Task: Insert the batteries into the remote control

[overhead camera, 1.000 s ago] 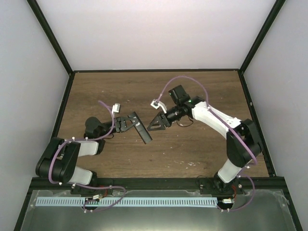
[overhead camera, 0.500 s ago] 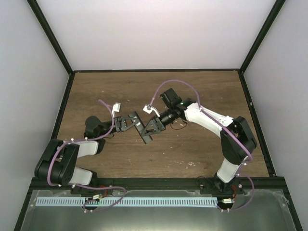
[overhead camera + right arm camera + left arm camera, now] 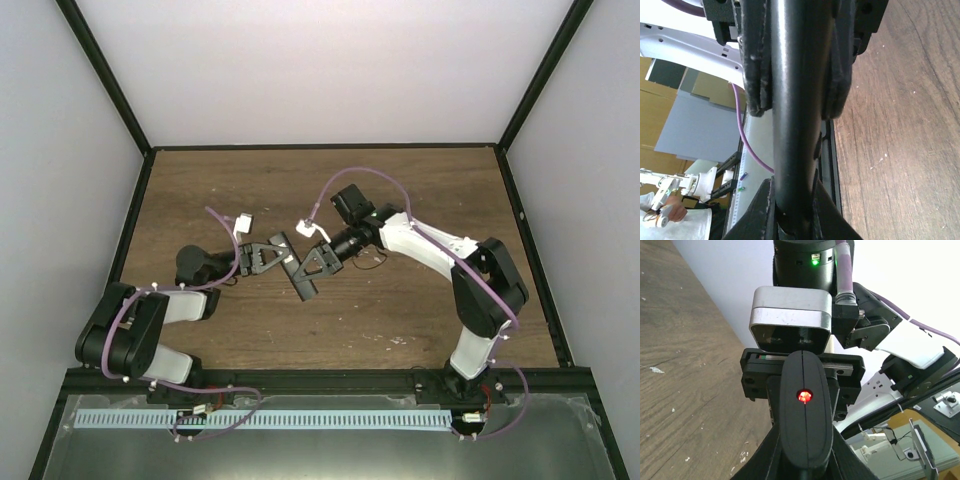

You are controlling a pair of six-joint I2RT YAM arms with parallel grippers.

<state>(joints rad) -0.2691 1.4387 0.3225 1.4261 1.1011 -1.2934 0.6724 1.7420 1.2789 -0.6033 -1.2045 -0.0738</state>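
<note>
Between left fingers [image 3: 262,258] and right fingers [image 3: 318,263], remote control [image 3: 304,287] above table [image 3: 420,200]

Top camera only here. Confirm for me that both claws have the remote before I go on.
Observer: Right wrist view: the right claw has its fingers pressed on both sides of the slim black plastic remote control.
Operator: Now check the left one.
Observer: Same view: the left claw clamps the bar further along.
Operator: Report the remote's end.
Observer: Left wrist view: a small red light glows on its rounded end face.
</note>
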